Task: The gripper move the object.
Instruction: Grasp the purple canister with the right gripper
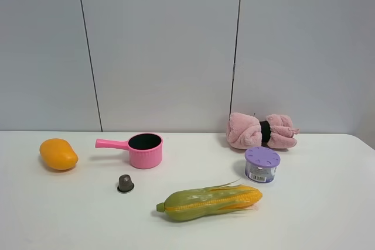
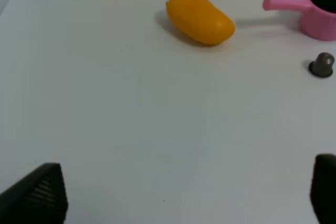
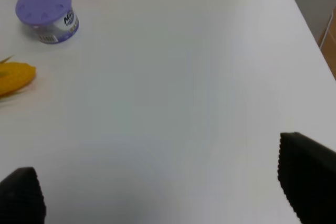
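Note:
The small clear tub with a lilac perforated lid and barcode label stands upright on the white table at the right, in front of the pink towel. It also shows in the right wrist view. Neither arm shows in the exterior high view. My right gripper is open and empty over bare table, well apart from the tub. My left gripper is open and empty over bare table at the left.
A pink rolled towel lies behind the tub. A corn cob lies at the front middle. A pink pot, a grey-brown capsule and a mango sit to the left. The table's right edge is near.

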`<state>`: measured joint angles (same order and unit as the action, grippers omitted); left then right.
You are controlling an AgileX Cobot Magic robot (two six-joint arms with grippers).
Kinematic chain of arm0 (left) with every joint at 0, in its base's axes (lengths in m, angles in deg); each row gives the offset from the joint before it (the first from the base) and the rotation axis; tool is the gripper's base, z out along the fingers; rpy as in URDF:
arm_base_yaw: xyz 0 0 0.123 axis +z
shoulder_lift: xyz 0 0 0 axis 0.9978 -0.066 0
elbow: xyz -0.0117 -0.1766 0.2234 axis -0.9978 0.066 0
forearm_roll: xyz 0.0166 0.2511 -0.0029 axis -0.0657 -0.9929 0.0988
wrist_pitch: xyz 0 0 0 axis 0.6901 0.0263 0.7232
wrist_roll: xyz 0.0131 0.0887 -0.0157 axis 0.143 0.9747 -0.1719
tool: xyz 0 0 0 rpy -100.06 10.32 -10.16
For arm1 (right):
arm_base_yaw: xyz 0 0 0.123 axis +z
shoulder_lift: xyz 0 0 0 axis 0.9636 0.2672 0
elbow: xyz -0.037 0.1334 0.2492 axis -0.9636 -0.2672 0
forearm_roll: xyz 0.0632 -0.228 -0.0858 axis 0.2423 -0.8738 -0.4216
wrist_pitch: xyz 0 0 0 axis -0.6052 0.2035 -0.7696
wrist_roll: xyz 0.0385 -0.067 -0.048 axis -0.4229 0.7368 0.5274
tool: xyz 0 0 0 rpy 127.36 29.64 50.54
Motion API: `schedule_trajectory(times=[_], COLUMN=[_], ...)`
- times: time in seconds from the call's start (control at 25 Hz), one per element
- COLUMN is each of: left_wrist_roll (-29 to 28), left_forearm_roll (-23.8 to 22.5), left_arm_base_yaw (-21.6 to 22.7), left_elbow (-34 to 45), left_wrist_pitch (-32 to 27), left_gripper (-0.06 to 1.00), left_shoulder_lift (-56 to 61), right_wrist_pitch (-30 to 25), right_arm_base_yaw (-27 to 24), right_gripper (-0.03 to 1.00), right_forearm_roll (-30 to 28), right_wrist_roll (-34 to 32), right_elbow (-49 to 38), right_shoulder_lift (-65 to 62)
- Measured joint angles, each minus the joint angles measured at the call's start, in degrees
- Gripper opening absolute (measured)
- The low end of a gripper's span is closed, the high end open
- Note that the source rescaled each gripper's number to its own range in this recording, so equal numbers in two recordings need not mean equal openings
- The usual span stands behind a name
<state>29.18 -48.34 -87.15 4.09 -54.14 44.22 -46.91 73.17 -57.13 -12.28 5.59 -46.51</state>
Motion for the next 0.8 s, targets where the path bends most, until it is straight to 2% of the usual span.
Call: schedule_trajectory(times=[0.2,0.32,0.48,0.8], left_wrist_roll=[0.0,0.0,0.0,0.0], left_forearm_roll=[0.0,0.0,0.0,0.0], left_arm_base_yaw=[0.0,0.0,0.0,0.0], left_elbow=[0.0,0.0,0.0,0.0], left_wrist_pitch=[0.0,0.0,0.0,0.0], left_gripper=[1.00,1.00,1.00,1.00], left_shoulder_lift=[0.0,0.0,0.0,0.0], right_wrist_pitch=[0.9,5.5,10.6,11.3], right_arm_base_yaw=[0.0,0.0,0.0,0.0], right_gripper=[0.94,0.94,0.94,0.94], right_forearm_roll=[0.0,0.3,1.6,5.0], right_wrist_roll=[0.0,0.0,0.0,4.5], right_elbow=[0.4,3.5,10.2,28.0], right_shoulder_lift=[6.3,9.1,14.7,30.3])
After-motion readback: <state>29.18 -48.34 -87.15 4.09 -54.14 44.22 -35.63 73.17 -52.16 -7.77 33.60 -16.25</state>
